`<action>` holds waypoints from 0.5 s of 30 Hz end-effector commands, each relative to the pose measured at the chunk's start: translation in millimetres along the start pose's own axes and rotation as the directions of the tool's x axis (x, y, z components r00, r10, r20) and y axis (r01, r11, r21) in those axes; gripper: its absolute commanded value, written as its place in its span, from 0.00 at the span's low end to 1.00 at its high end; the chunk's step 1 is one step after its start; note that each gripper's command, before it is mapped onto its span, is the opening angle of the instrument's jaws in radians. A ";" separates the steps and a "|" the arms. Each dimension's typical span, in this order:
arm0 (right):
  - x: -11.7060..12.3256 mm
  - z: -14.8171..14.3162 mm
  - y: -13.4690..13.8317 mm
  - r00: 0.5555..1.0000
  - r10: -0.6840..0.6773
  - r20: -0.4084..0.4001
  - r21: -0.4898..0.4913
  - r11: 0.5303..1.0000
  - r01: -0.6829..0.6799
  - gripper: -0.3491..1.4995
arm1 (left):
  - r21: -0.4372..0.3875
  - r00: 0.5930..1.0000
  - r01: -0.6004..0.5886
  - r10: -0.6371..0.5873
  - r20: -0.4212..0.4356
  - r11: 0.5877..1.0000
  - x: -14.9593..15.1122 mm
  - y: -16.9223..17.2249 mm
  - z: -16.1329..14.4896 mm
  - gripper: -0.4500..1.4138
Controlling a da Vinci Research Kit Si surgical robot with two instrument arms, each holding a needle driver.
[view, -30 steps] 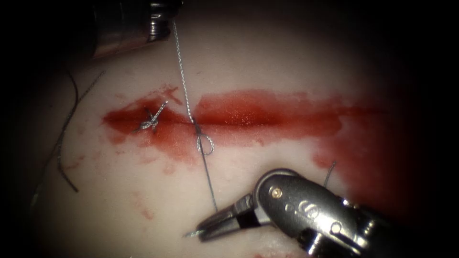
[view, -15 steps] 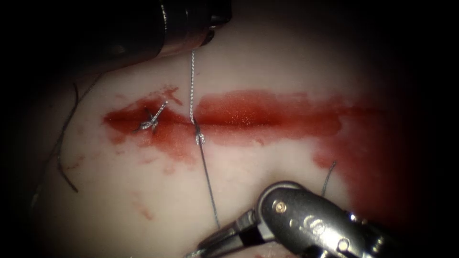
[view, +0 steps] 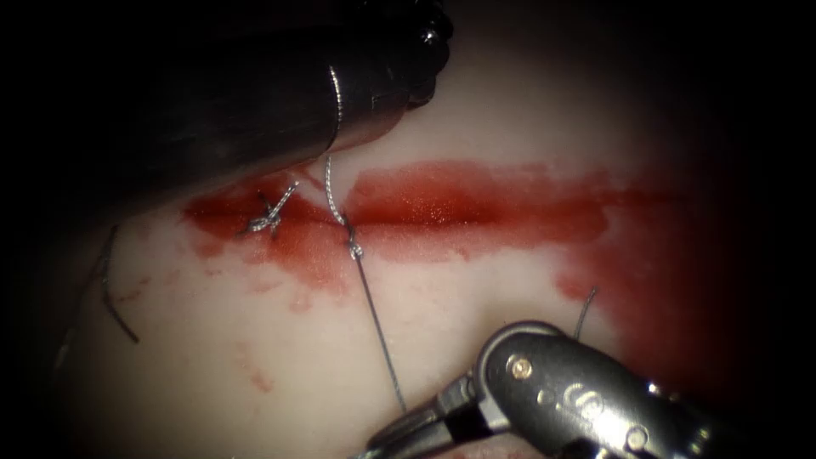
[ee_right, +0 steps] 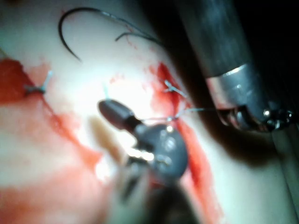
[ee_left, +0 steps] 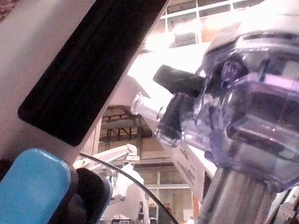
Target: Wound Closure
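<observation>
In the endoscope view, your right tool [view: 399, 433] comes in over the tissue's [view: 476, 297] near edge, on the near side of the cut [view: 476, 204]. Its jaws are closed on the thread [view: 378, 327]. From there the thread runs straight up to a small knot [view: 354, 249] at the cut's near lip. It then crosses the red fluid [view: 527, 212] and goes under your left tool [view: 340, 93]. That tool's dark shaft covers the tissue's far left corner and hides its own tip, so you cannot tell whether its jaws are open or closed, or whether they hold the thread. Left of the knot, a finished stitch [view: 268, 217] sits on the cut with short ends sticking up. A cut end [view: 585, 308] stands beside your right tool's wrist. The needle [view: 109, 293] lies free on the tissue near its left edge, well apart from both tools, with neither tip in the tissue.

The left wrist view shows the arm's clear housing [ee_left: 247, 107] and the room behind.

In the right wrist view, your right tool's [ee_right: 112, 109] wrist blocks the cut behind it. The thread [ee_right: 194, 110] stretches from it to the left tool [ee_right: 243, 112] by the red fluid [ee_right: 196, 154]. The needle [ee_right: 70, 37] lies flat on the tissue [ee_right: 56, 140], with its tail of thread curving off beside it. Two stitches [ee_right: 39, 86] show pale ends.
</observation>
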 end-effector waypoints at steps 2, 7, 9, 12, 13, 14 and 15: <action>0.6 0.4 0.5 1.000 0.003 0.012 0.030 1.000 -0.003 0.00 | 0.007 1.000 -0.001 0.001 -0.011 1.000 -0.2 2.5 1.4 0.00; 0.5 0.5 -0.1 0.999 0.026 0.024 0.056 0.998 -0.027 0.00 | 0.029 1.000 0.007 -0.006 -0.030 1.000 -0.1 3.5 2.0 0.00; 0.4 0.4 -0.3 0.999 0.031 0.025 0.058 0.998 -0.032 0.00 | 0.030 0.999 0.006 -0.005 -0.032 1.000 -0.2 3.3 1.9 0.00; 0.3 0.5 -0.6 0.999 0.040 0.027 0.062 0.997 -0.042 0.00 | 0.035 0.999 0.004 -0.003 -0.035 0.999 -0.5 3.1 1.9 0.00; 0.4 0.6 -0.8 0.999 0.045 0.029 0.064 0.997 -0.047 0.00 | 0.044 0.999 0.004 -0.002 -0.036 0.999 -0.8 3.1 2.0 0.00; 0.5 0.7 -0.9 0.998 0.045 0.032 0.064 0.997 -0.047 0.00 | 0.064 0.999 0.004 -0.001 -0.048 0.998 -1.2 3.1 2.2 0.00; 0.5 0.7 -0.9 0.998 0.045 0.033 0.068 0.997 -0.047 0.00 | 0.075 0.998 0.004 0.000 -0.055 0.997 -1.4 3.0 2.2 0.00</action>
